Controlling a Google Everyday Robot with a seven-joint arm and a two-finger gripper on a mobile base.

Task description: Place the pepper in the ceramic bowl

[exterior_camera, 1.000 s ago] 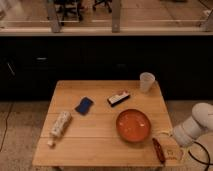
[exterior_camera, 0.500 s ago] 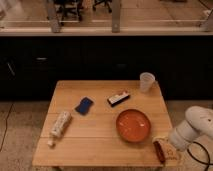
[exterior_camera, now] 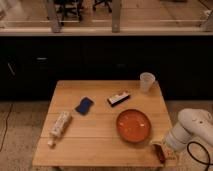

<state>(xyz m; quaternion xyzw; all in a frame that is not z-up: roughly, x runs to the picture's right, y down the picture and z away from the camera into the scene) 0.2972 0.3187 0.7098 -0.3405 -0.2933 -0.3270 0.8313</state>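
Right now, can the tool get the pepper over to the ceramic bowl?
Probably yes. The tool is at the table's front right corner with the pepper, right beside the ceramic bowl, and nothing stands between them.

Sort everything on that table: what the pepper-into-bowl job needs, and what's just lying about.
Needed: pepper at the table's front right corner, by the gripper; ceramic bowl.

Lying about: white cup, blue object, black-and-white item, pale bottle lying down.

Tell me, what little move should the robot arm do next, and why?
Probably lower a little and close on the pepper. The gripper sits low at the table's front right corner with the pepper not yet in it, and the bowl lies just up and left, with nothing inside.
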